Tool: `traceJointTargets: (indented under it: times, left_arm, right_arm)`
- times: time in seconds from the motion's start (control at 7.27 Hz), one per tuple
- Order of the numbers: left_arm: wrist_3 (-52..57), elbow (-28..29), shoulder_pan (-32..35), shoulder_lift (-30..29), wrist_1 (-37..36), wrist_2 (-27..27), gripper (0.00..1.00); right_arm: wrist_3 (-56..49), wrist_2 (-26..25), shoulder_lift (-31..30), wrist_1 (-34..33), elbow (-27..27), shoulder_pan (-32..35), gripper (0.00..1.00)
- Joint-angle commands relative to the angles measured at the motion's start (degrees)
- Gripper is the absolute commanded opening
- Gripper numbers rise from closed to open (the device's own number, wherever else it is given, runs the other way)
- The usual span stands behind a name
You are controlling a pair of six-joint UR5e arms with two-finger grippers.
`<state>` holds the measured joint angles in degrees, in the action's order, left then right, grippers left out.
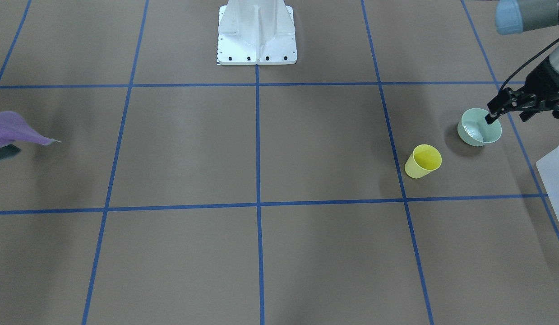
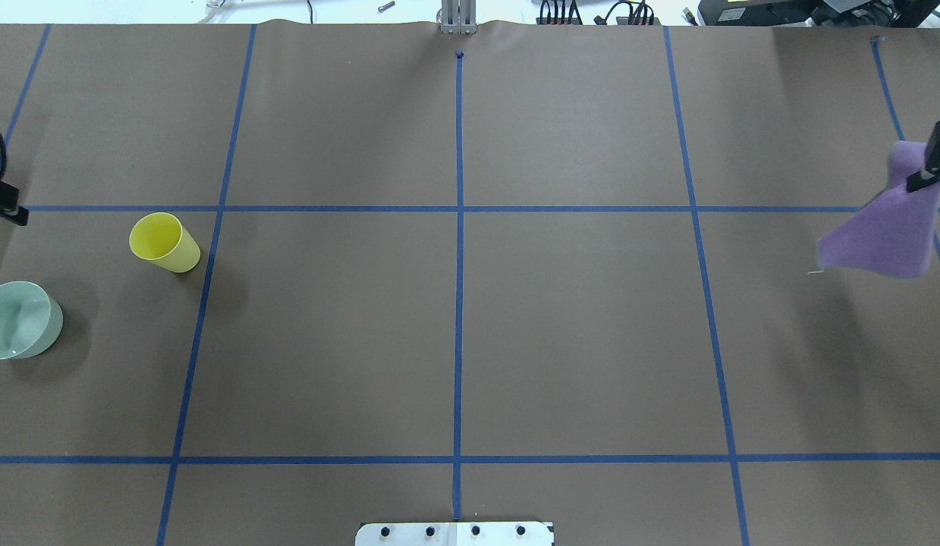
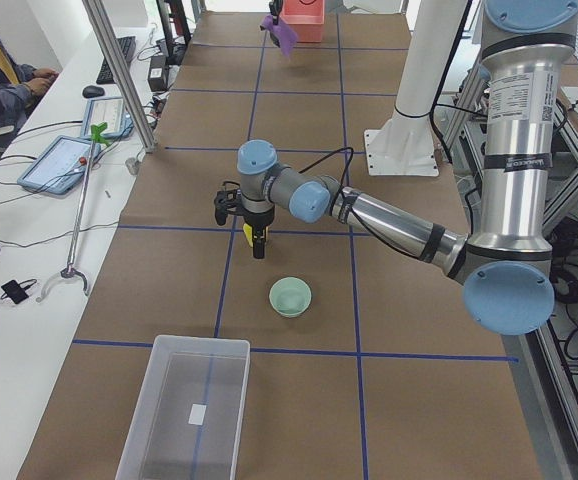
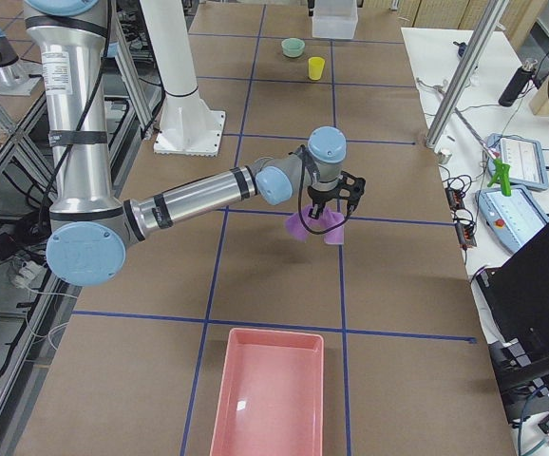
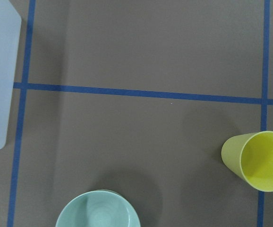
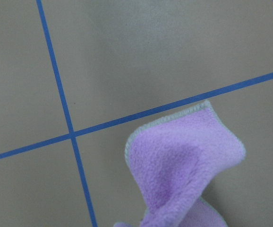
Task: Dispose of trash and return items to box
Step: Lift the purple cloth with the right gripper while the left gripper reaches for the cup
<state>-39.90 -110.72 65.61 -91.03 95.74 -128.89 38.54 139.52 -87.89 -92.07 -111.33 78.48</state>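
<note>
Right fingers (image 2: 925,179) barely in frame, tight on the purple cloth (image 2: 883,235).

Cup (image 2: 165,243) beside bowl (image 2: 18,320), far L; cloth (image 2: 883,235) far R

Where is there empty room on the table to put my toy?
The whole middle is bare, between the yellow cup and the purple cloth hanging from the right claw. It's crowded at the left end: cup, green bowl, clear box and left claw close together.
</note>
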Motion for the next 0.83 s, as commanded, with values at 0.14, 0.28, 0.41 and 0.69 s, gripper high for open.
traceJointTargets:
  times: [0.14, 0.28, 0.41, 0.69]
  left_arm:
    - [-8.9, 7.9, -6.1, -6.7, 5.8, 1.2, 0.97]
    - [-9.7, 10.4, -6.4, -8.3, 6.6, 1.2, 0.97]
    - [-10.5, 11.6, -6.6, -9.2, 6.7, 1.2, 0.97]
    - [-10.5, 13.1, -8.2, -9.5, 6.7, 1.4, 0.95]
  right_arm:
    - [-29.1, -3.4, -0.1, -18.8, -1.6, 11.6, 0.00]
    - [-32.6, -4.1, -1.0, -19.7, -1.4, 13.0, 0.00]
    - [-35.7, -4.2, -2.7, -19.8, -1.2, 14.1, 0.00]
    - [-40.6, -5.0, -4.7, -19.8, -0.9, 16.4, 0.00]
